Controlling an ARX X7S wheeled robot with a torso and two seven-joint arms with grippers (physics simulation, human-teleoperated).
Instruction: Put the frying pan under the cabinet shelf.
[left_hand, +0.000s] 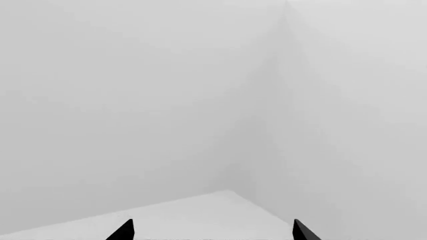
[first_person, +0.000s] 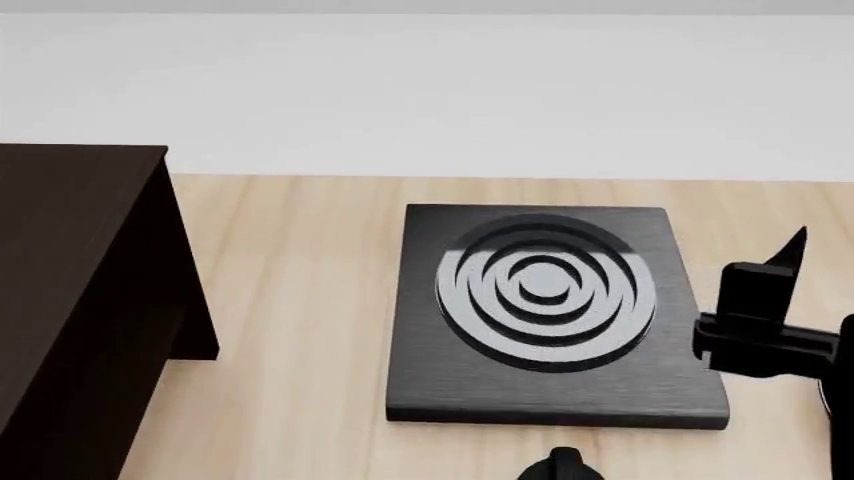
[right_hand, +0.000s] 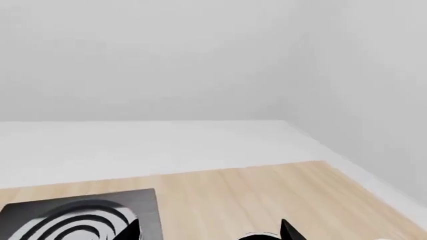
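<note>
Frying pan placement, hazards at this moment. The frying pan cannot be identified with certainty in any view.

Cabinet shelf (first_person: 67, 300): the dark brown box stands well to the left of the right hand (right_hand: 210, 234), across the slab. Its underside opening is not shown, so clearance for the pan is unknown and a blind approach risks striking a side panel.

Surface (first_person: 294, 300): bare pale wood lies between the cabinet and the right hand.

Black square slab (first_person: 547, 390): just left of the right hand, it sits directly in the path to the cabinet. A low carry would likely catch the pan on its raised edge.

Right hand: its fingertips stand spread and nothing is seen pinched.

Left hand (left_hand: 213, 232): also spread, facing only white wall and ledge, with no task object near it.

Small dark knob (first_person: 567, 465), near the right hand's left, and a thin pale arc (right_hand: 259, 234) between its fingertips may belong to the pan, though this cannot be told. Closing on a misjudged rim could flip the pan.
</note>
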